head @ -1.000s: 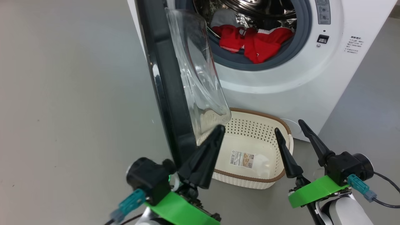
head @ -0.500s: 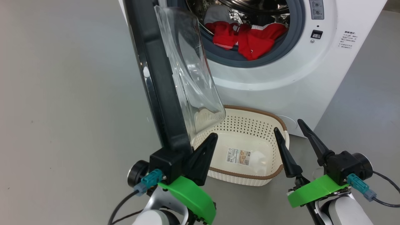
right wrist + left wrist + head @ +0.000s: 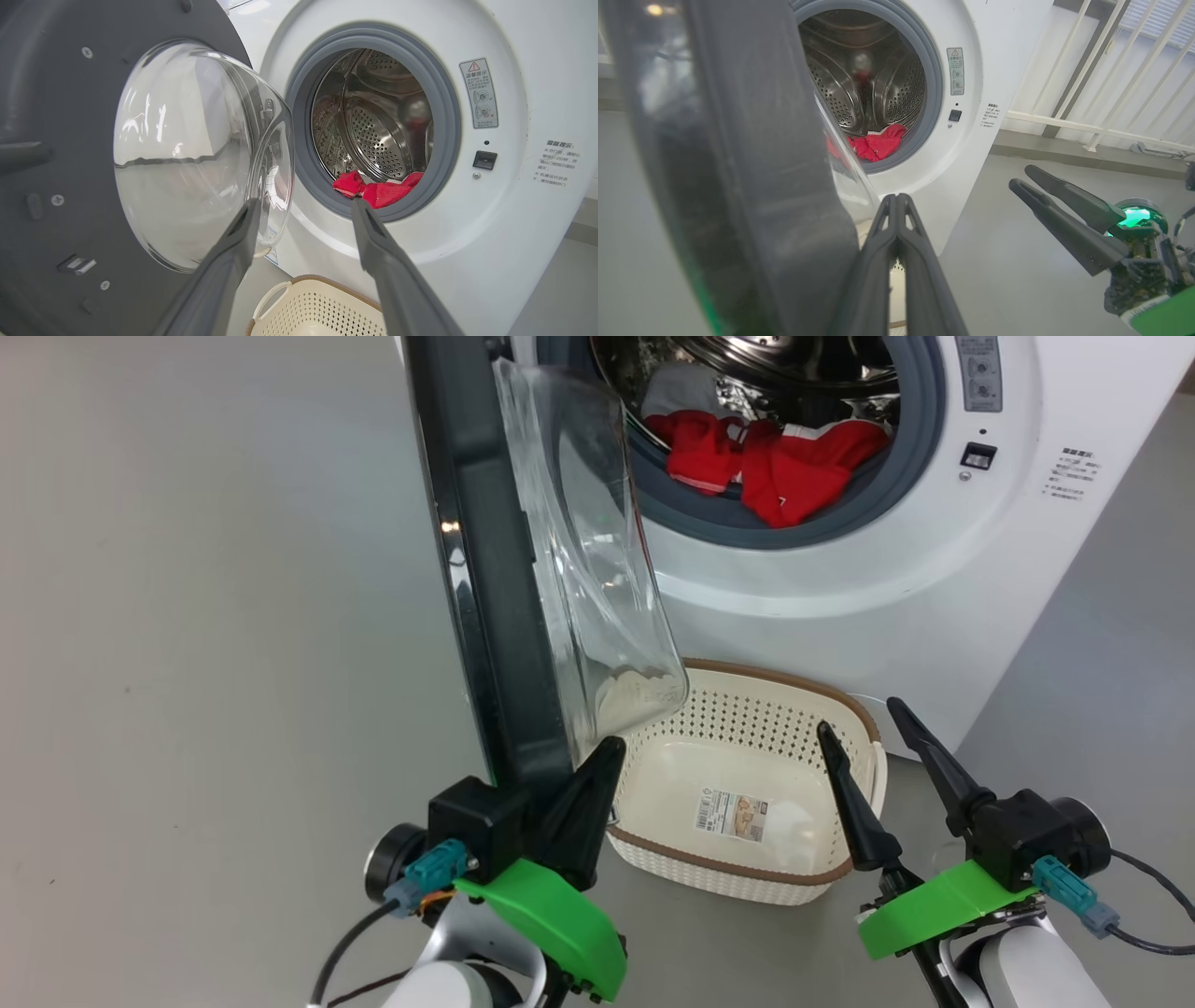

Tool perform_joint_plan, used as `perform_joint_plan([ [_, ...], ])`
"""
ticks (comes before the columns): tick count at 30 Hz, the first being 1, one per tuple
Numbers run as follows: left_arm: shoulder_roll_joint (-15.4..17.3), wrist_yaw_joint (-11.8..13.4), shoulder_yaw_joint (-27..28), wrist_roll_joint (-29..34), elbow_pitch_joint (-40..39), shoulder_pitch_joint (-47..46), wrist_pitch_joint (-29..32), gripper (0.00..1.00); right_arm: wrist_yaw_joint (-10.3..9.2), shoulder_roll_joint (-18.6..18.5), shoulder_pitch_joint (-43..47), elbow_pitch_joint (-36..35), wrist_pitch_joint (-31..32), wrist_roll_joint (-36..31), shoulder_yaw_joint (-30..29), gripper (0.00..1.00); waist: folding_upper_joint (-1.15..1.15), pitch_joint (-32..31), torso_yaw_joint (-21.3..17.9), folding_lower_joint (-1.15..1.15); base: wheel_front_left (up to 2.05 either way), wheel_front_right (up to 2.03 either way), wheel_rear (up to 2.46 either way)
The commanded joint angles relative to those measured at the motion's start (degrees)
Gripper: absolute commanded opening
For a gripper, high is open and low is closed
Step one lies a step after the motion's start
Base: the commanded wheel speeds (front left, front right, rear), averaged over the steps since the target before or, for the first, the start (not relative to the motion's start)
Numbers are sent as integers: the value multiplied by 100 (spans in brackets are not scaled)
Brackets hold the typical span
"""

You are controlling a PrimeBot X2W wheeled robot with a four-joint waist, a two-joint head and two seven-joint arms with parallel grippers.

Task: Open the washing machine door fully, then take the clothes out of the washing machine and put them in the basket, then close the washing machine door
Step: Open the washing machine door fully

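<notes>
The washing machine stands with its round door swung out, edge-on to me, the glass bowl facing the drum. Red clothes lie at the drum's mouth on the grey seal. Below the opening, the cream basket sits on the floor with just a paper label inside. My left gripper is shut with nothing between its fingers, close against the inner side of the door's lower rim. My right gripper is open over the basket's right end, pointing at the clothes.
Grey floor spreads to the left of the door and to the right of the washer. A white railing runs behind the machine's right side. The open door stands between my left arm and the floor on the left.
My left gripper, still shut, has drawn back and lower along the door's bottom edge while its wrist turned. The right gripper has kept its place. The head view shifted slightly.
</notes>
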Motion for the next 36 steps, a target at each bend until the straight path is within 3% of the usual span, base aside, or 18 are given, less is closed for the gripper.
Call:
perform_joint_plan([
  [1,197,136,358,-11,-21,-45,-48,0,34,25,-103,-116,-36,51,155,100,0,-32,58,0,0,0,0],
  [24,724,682,1129,-79,-23,272,-410,0,34,25,-68,-18,-36,-14,201,100,0,-26,279,0,0,0,0],
  [36,944,820,1680,-247,473,135,-820,0,34,25,-119,1,-36,-105,208,100,0,127,214,0,0,0,0],
])
